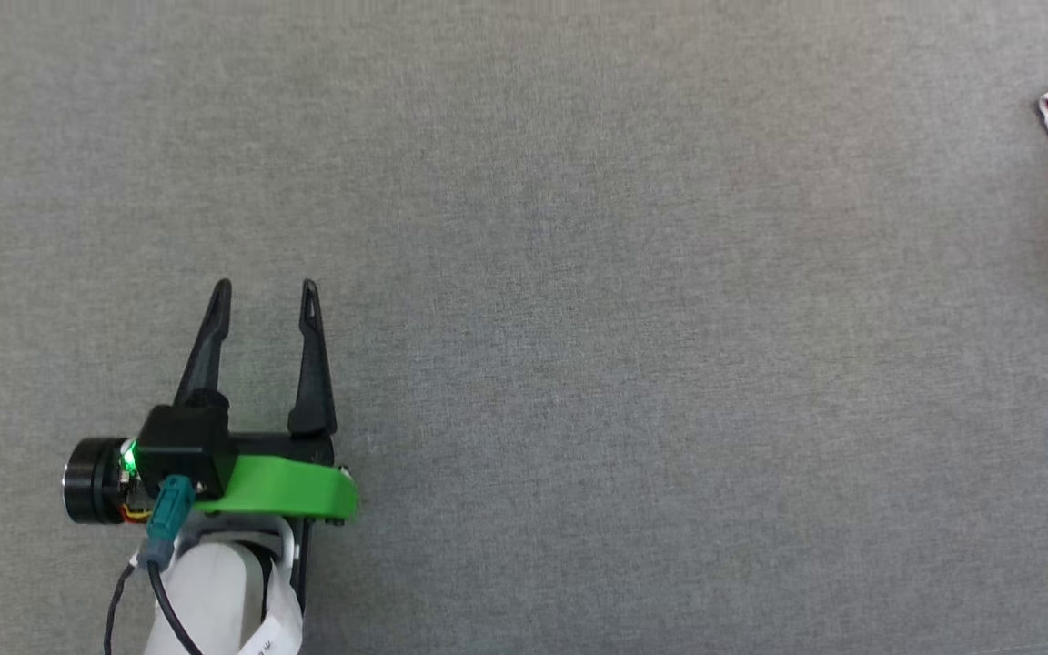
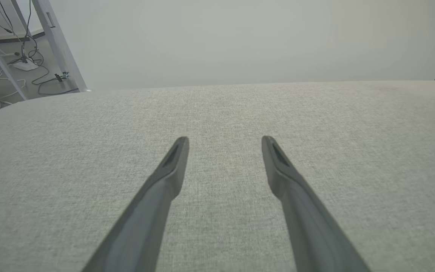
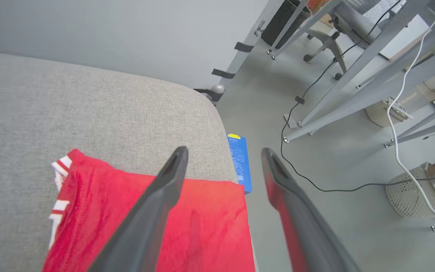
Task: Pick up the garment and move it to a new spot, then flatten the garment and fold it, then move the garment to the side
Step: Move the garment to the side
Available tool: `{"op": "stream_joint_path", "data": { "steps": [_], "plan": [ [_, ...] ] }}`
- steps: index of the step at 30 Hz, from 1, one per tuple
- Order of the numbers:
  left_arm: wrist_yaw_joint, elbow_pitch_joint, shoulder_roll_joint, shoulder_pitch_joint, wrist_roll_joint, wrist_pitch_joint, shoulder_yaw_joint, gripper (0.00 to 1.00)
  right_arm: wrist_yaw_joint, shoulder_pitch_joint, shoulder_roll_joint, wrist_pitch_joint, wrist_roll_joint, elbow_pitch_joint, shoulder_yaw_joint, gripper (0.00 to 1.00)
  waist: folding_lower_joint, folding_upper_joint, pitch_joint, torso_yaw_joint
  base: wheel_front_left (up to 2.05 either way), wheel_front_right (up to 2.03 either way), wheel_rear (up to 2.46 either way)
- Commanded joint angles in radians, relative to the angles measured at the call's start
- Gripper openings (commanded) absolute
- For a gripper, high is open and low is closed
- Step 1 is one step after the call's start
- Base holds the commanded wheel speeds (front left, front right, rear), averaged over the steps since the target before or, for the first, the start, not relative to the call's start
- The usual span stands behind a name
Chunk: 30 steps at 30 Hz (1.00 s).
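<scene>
Right gripper (image 3: 224,150): two long dark fingers spread apart, nothing btwn them, hovering just above the garment (image 3: 202,226). One finger crosses the red cloth. The other hangs past the table's edge, over the floor. The garment lies directly under this claw, at the right rim of the grey table (image 3: 89,113), its side flush w/ the edge. In the head view a narrow strip of it shows at far right, long axis running away from the robot. Left gripper (image 1: 266,286), also wide open and empty, sits well apart from it across bare table, so the right arm looks much the nearer for the next move. Cloth: thin, smooth red knit, limp, w/ white-and-red striped trim. Table cover: coarse woven grey fabric, rounded corner. Blue box (image 3: 240,162) on the floor just beside that corner.
</scene>
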<state>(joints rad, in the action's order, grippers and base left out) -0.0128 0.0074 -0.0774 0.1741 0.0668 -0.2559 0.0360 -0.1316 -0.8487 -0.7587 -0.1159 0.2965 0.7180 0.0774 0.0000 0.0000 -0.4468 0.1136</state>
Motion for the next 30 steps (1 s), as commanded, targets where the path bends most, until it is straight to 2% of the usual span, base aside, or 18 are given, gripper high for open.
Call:
{"op": "stream_joint_path", "data": {
  "steps": [1, 7, 12, 17, 23, 30],
  "plan": [
    [0.006, 0.005, 0.006, -0.024, 0.013, -0.006, 0.0, 1.0, 0.001, 0.017, 0.014, 0.053, -0.017, -0.026, -0.013, 1.0, 0.0, 0.0, 0.121, -0.018, 0.0, 0.0, 0.0],
    [0.019, 0.021, 0.014, -0.094, 0.031, -0.006, -0.005, 1.0, 0.001, 0.093, 0.125, 0.234, -0.086, -0.151, -0.069, 1.0, 0.0, 0.0, 0.224, -0.048, 0.0, 0.0, 0.0],
    [0.026, 0.034, 0.018, -0.13, 0.038, -0.006, -0.008, 1.0, 0.001, 0.186, 0.24, 0.32, -0.125, -0.278, -0.091, 1.0, 0.0, 0.0, 0.289, -0.077, 0.0, 0.0, 0.0],
    [0.031, 0.052, 0.02, -0.158, 0.042, -0.006, -0.014, 1.0, 0.001, 0.312, 0.364, 0.349, -0.142, -0.408, -0.082, 1.0, 0.0, 0.0, 0.343, -0.104, 0.0, 0.0, 0.0],
    [0.034, 0.069, 0.021, -0.194, 0.047, -0.006, -0.026, 1.0, 0.001, 0.472, 0.486, 0.364, -0.144, -0.499, -0.056, 1.0, 0.0, 0.0, 0.398, -0.126, 0.0, 0.0, 0.0],
    [0.03, 0.082, 0.022, -0.227, 0.051, -0.006, -0.031, 1.0, 0.001, 0.644, 0.565, 0.369, -0.124, -0.524, -0.054, 1.0, 0.0, 0.0, 0.439, -0.141, 0.0, 0.0, 0.0]
  ]
}}
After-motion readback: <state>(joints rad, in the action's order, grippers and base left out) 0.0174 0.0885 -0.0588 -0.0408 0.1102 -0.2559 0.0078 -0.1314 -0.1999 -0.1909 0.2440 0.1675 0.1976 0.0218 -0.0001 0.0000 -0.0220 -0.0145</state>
